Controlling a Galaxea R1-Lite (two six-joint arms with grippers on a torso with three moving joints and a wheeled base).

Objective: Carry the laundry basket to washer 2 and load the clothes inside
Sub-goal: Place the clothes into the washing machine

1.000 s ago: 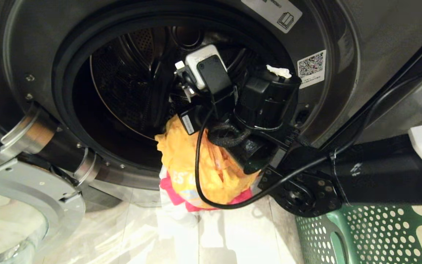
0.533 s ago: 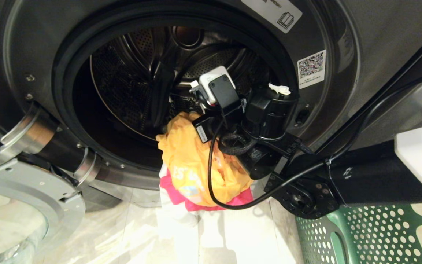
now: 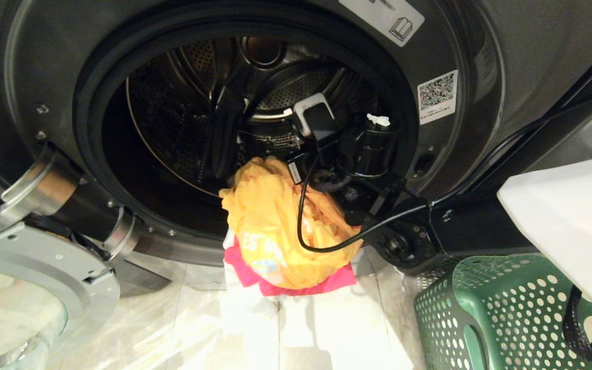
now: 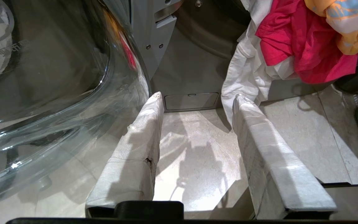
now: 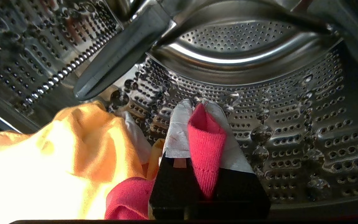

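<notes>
The dark grey washer (image 3: 481, 61) stands with its door open, and my right arm (image 3: 368, 149) reaches into its steel drum (image 3: 183, 118). Inside, my right gripper (image 5: 199, 104) is shut on a fold of the pinkish-red garment (image 5: 205, 146). The rest of the clothes hang out over the door sill: a yellow-orange garment (image 3: 275, 216), the pinkish-red one (image 3: 337, 280) and a white one (image 3: 244, 308) trailing toward the floor. The dark green laundry basket (image 3: 481, 308) sits on the floor at the lower right. My left gripper (image 4: 197, 96) hangs open and empty just above the floor, beside the white garment (image 4: 244, 77).
The round glass door (image 3: 18, 288) swings out at the lower left, close to my left gripper's finger (image 4: 141, 133). A drum paddle (image 5: 120, 53) juts out above the held cloth. My right arm's white cover (image 3: 573, 221) hangs over the basket. Pale tiled floor (image 3: 327, 329) lies below the sill.
My right arm has pushed deeper into the drum and lower. The yellow-orange bundle has shifted slightly inward on the sill. The left arm has not moved.
</notes>
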